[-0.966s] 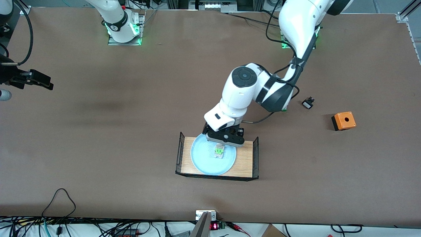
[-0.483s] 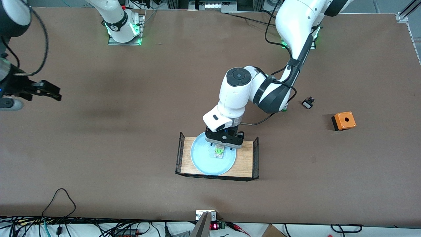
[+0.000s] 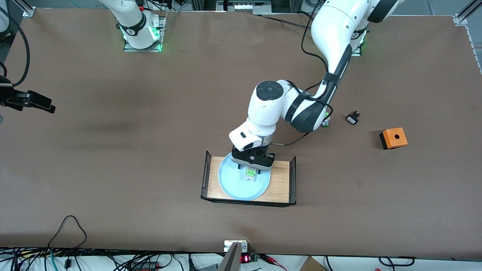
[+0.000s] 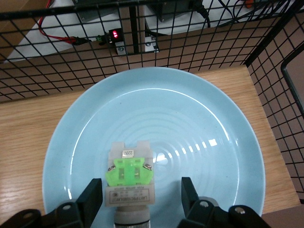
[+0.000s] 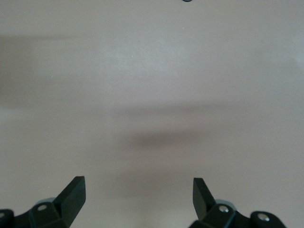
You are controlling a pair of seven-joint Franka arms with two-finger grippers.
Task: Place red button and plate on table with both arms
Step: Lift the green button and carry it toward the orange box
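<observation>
The pale blue plate (image 3: 235,185) (image 4: 190,109) rests on a light-wood tray (image 3: 280,180). On the plate lies the red button (image 3: 250,174) (image 4: 129,178), showing its green block and silvery body; its cap is hidden under the left gripper. The left gripper (image 3: 251,171) (image 4: 141,190) is down over the plate, open, one finger on each side of the button's body. One finger stands close beside the body and a gap shows at the other. The right gripper (image 3: 47,106) (image 5: 137,187) hangs open and empty over bare table (image 3: 131,169) at the right arm's end.
The tray has black mesh ends (image 3: 206,175) (image 4: 57,52) that stand close round the plate. An orange box (image 3: 393,137) and a tiny black switch (image 3: 352,119) lie toward the left arm's end. Cables run along the table's near edge.
The left gripper's fingers have drawn in around the button, and its wrist has turned a little over the plate. The right gripper has swung slightly at its end of the table.
</observation>
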